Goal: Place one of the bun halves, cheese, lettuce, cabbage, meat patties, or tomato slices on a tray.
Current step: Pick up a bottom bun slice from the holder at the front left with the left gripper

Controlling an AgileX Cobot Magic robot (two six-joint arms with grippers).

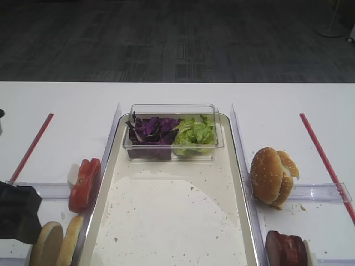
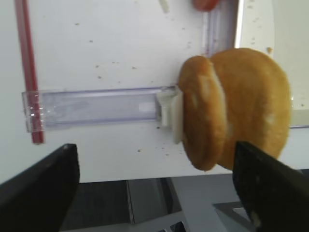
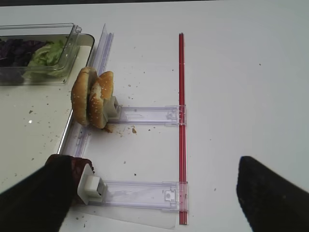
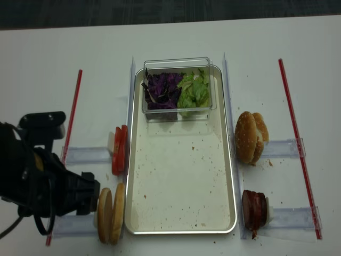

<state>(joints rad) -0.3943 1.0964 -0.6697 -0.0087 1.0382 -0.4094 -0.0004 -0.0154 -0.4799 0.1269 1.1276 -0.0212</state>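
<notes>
Two bun halves (image 2: 231,106) stand on edge at the tray's front left (image 4: 110,212). My left gripper (image 2: 154,193) is open just short of them, holding nothing; its right finger (image 2: 270,188) is nearest the buns. The tray (image 4: 181,181) floor is bare but for crumbs. Tomato slices (image 4: 118,149) stand left of it, and meat patties (image 4: 254,208) to the right. Cabbage (image 4: 162,88) and lettuce (image 4: 193,92) fill a box. My right gripper (image 3: 154,203) is open over the table, its left finger (image 3: 38,198) well short of the patties. Cheese is out of view.
A clear plastic box (image 1: 173,133) sits at the tray's far end. Sesame buns (image 4: 250,137) stand on edge to the right. Clear rails (image 3: 145,115) and red strips (image 3: 182,121) lie on both sides. The table's front edge (image 2: 145,176) is under my left gripper.
</notes>
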